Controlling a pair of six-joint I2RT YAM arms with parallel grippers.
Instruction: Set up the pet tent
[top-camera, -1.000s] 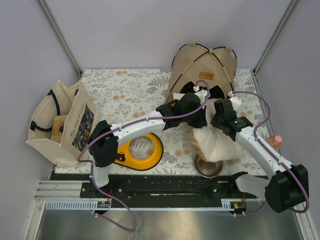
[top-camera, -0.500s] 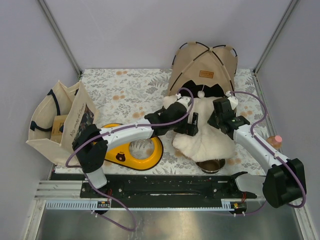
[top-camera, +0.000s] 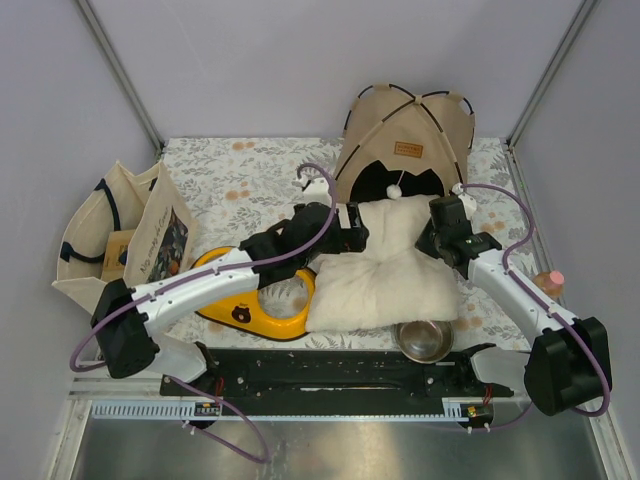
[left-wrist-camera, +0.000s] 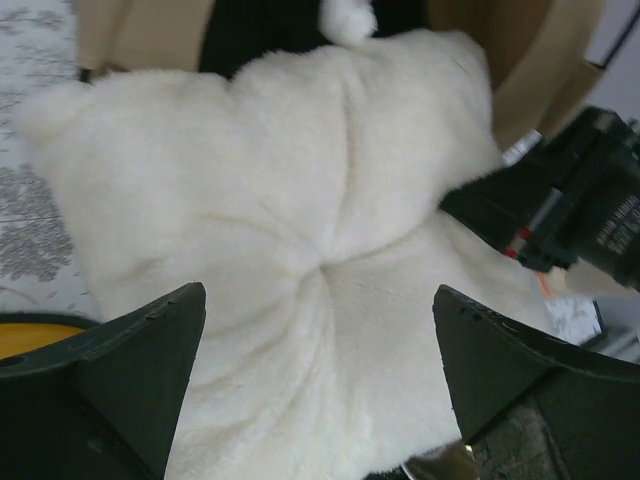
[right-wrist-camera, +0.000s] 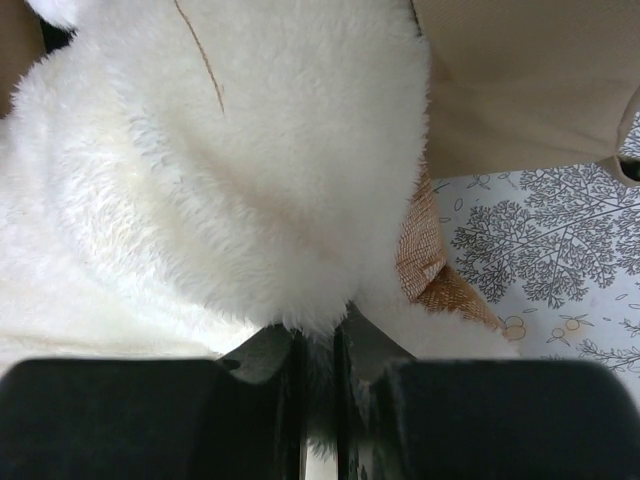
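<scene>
The tan pet tent stands upright at the back right, its dark doorway facing me and a white pompom hanging in it. A white fluffy cushion lies flat on the table just in front of the doorway. My left gripper hovers at the cushion's left back corner, open, its fingers wide apart above the fur and holding nothing. My right gripper is shut on the cushion's right edge, fur pinched between the jaws. Tent canvas shows just behind.
A steel bowl sits partly under the cushion's near right corner. A yellow ring-shaped item lies under my left arm. A cream tote bag stands at the left edge. A small pink-capped bottle is at the right edge.
My left gripper opened, let go of the cushion and drew back to the left. The cushion, bunched up before, has dropped and spread flat before the tent. The right gripper kept its hold.
</scene>
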